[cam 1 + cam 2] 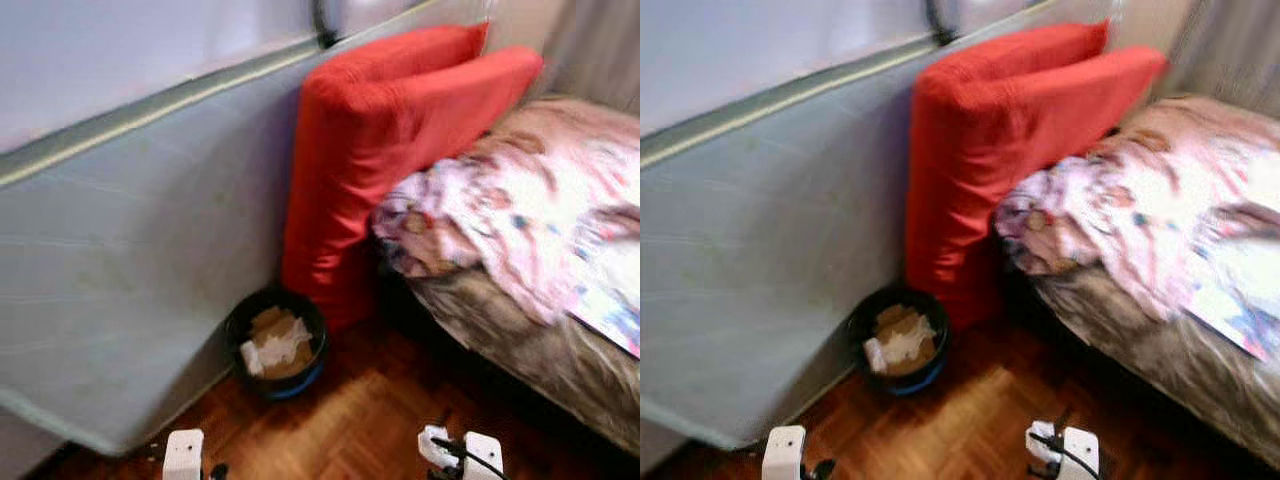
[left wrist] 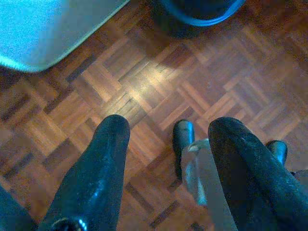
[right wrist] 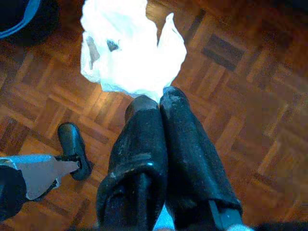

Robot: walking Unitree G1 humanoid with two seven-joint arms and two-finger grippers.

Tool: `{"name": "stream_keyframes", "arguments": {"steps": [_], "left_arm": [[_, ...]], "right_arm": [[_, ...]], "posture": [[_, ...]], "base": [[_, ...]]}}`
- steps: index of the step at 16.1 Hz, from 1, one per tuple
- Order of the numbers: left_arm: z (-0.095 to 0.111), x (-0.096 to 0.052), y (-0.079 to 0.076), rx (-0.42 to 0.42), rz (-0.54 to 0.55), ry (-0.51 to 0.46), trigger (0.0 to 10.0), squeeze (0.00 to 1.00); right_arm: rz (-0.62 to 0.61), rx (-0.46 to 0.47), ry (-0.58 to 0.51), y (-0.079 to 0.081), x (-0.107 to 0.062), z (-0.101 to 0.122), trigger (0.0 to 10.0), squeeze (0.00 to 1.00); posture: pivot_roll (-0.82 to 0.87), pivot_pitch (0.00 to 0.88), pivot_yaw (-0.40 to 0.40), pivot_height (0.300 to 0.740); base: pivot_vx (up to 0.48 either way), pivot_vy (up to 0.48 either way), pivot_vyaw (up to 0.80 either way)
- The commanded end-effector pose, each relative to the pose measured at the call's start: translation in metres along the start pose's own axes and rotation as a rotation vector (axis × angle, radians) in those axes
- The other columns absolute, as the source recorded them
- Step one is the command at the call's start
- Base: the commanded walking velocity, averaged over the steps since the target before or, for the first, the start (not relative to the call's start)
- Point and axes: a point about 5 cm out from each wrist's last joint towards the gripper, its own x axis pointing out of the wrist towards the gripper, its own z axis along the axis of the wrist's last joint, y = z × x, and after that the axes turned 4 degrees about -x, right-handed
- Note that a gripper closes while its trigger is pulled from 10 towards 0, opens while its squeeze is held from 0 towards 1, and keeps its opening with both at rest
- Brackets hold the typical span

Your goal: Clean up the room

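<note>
Bin (image 1: 277, 343) btwn mattress (image 1: 130, 270), red cushion (image 1: 370, 150), bed (image 1: 540, 230).

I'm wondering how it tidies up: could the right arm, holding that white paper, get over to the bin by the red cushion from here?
Probably yes. The right gripper holds crumpled paper; bare floor lies between it and the open bin.
</note>
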Motion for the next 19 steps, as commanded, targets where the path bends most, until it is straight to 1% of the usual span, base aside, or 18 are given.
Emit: {"name": "stream_keyframes", "arguments": {"steps": [1,3,12,14,17,19], "left_arm": [[-0.007,-0.002,0.003,-0.003,0.01,0.019,10.0,0.0],[-0.007,-0.002,0.003,0.006,0.015,0.022,10.0,0.0],[-0.007,-0.002,0.002,-0.007,0.013,0.023,10.0,0.0],[-0.008,-0.002,0.002,-0.009,0.014,0.025,10.0,0.0],[-0.008,-0.002,0.001,-0.014,0.011,0.026,10.0,0.0],[-0.008,-0.002,0.001,-0.016,0.011,0.023,10.0,0.0]], "right_arm": [[0.005,-0.01,0.001,0.0,0.0,-0.001,10.0,0.0],[0.007,-0.01,0.002,0.001,0.0,-0.001,10.0,0.0],[0.007,-0.013,0.015,-0.004,-0.002,-0.006,10.0,0.0],[-0.001,-0.012,0.021,-0.013,-0.003,-0.007,10.0,0.0],[-0.021,0.009,0.028,-0.029,-0.007,-0.013,10.0,0.0],[-0.027,0.01,0.034,-0.032,-0.008,-0.015,10.0,0.0]], "posture": [[0.08,0.073,0.005,0.74],[0.08,0.073,0.005,0.74],[0.08,0.075,0.0,0.74],[0.08,0.074,-0.002,0.74],[0.08,0.074,-0.004,0.74],[0.08,0.073,-0.006,0.74]], "base": [[0.0,0.0,0.8],[0.0,0.0,0.8],[0.0,0.0,0.8],[0.0,0.0,0.57],[0.0,0.0,0.0],[0.0,0.0,0.0]]}}
